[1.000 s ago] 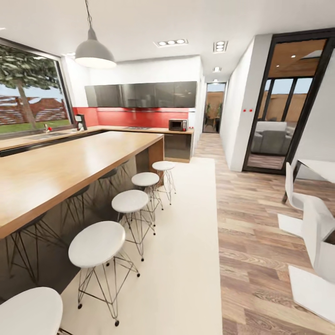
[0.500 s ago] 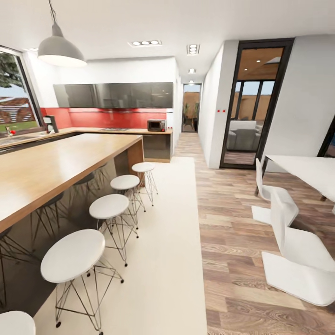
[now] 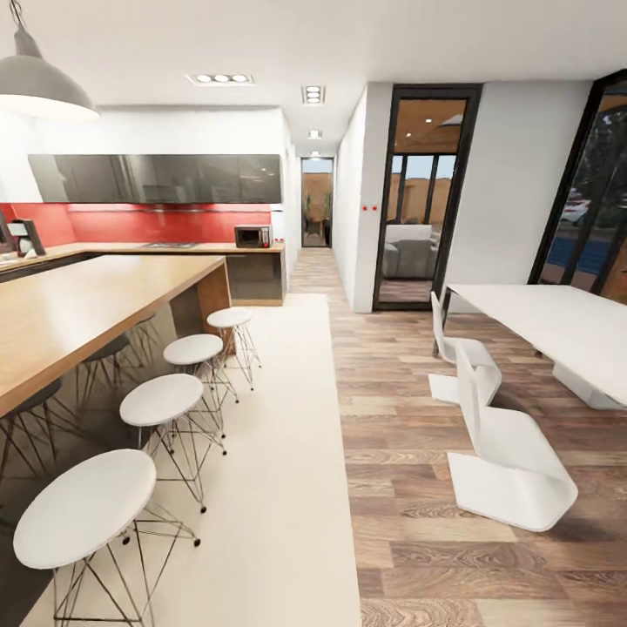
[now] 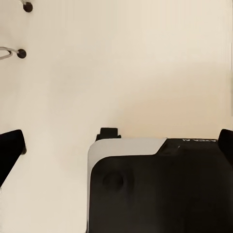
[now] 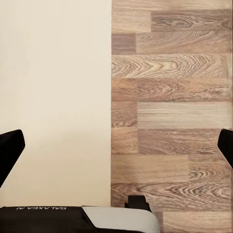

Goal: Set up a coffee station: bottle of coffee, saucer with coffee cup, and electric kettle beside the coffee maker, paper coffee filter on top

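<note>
In the head view, the tall dark grey and white coffee maker [image 3: 23, 237] stands upright at the far left edge on the light beige wood-look bench [image 3: 218, 248], beyond the brown wooden island bar [image 3: 96, 305]; judged from here, the left arm's side lies nearer. In the left wrist view, the left gripper [image 4: 116, 145] is spread wide over the cream rug [image 4: 136, 63]. In the right wrist view, the right gripper [image 5: 116, 145] is likewise spread, holding nothing, above the wood-plank floor [image 5: 170, 97].
</note>
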Motion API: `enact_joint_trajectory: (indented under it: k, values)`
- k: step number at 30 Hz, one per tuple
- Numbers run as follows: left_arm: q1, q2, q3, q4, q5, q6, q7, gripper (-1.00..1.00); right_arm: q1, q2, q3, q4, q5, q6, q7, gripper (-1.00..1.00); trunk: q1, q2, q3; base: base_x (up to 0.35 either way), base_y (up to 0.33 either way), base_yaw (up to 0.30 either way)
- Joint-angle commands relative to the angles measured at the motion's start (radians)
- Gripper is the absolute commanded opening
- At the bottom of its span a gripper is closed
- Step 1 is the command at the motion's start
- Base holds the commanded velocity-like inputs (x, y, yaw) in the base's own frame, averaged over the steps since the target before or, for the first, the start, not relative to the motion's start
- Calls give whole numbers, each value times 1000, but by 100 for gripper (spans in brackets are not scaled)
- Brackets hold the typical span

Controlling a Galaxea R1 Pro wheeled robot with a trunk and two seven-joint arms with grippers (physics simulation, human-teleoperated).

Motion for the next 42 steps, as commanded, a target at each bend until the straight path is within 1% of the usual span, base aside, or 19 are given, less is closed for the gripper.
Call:
enact_joint_trajectory:
  k: [1, 9, 15, 25, 33, 35, 38, 41, 42]
  values:
    - [-1, 0, 3, 0, 0, -3, -1, 100, -1, 1, -1, 1, 0, -3, 0, 100, -4, 6, 1, 0, 0, -300]
    - [0, 0, 3, 0, 1, -3, -1, 100, -1, 1, -1, 1, 1, -3, 0, 100, -34, 62, 22, 0, 0, -291]
    - [0, 1, 3, 0, 2, -3, -1, 100, -1, 2, 0, 1, 1, -3, -1, 100, -57, 104, 34, 0, 0, -192]
    - [1, 4, 3, 0, 2, -3, -1, 100, -1, 4, 2, 1, 2, -3, -2, 100, -96, 174, 51, 0, 0, 31]
    - [-2, 8, 2, -9, 2, 0, 2, 100, -1, -1, 1, -1, 5, -7, -1, 100, -126, 230, 74, 0, 0, 9]
    - [-11, 9, 1, -12, 2, 0, 5, 100, -1, -3, 1, -1, 6, -8, -1, 100, -134, 244, 81, 0, 0, 0]
    - [-40, 12, 2, -44, 12, 0, 8, 100, -1, -5, 2, 0, 7, -8, 0, 100, -146, 265, 90, 0, 0, 0]
    - [-54, 14, 2, -89, 28, -1, 12, 100, -1, -6, 2, 1, 7, -8, 0, 100, -146, 265, 90, 0, 0, 0]
    - [-59, 15, 2, -116, 39, -1, 13, 100, -1, -6, 2, 1, 7, -8, 0, 100, -146, 265, 90, 0, 0, 0]
